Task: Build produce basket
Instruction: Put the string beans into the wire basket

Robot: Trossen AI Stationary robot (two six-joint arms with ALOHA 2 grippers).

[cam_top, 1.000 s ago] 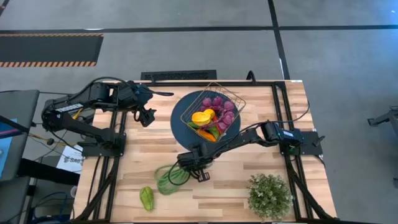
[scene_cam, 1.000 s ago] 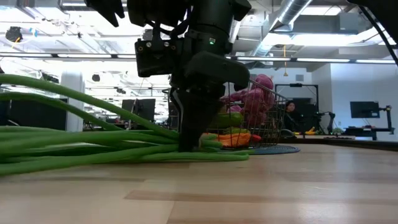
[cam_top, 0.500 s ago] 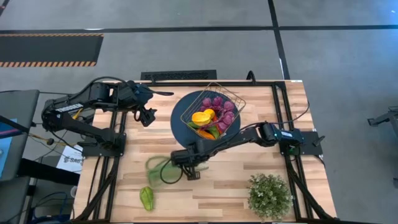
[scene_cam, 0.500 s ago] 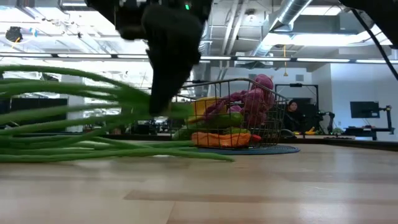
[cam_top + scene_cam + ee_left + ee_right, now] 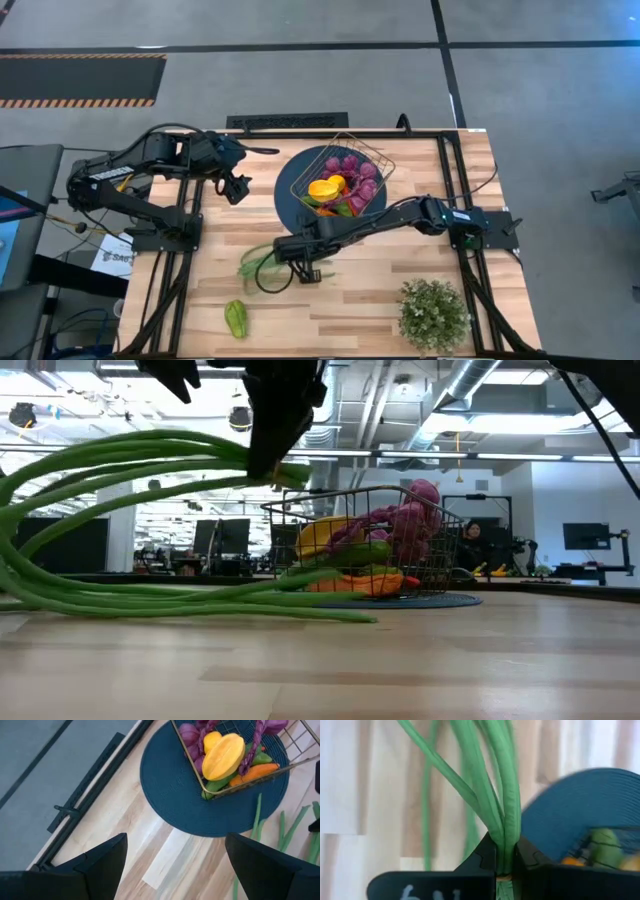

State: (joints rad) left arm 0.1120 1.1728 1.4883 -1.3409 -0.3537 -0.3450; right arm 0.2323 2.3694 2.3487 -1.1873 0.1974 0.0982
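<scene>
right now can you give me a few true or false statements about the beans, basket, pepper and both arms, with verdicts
1. The right gripper is shut on the beans. True.
2. The beans lie flat on the table. False: the gripped end is lifted, while the loose ends trail on the wood.
3. The basket sits on the blue mat. True.
4. The pepper is in the basket. False: it lies alone on the table near the front edge.
5. The left gripper holds a carrot. False: its fingers are open and empty, and it waits beside the mat.
</scene>
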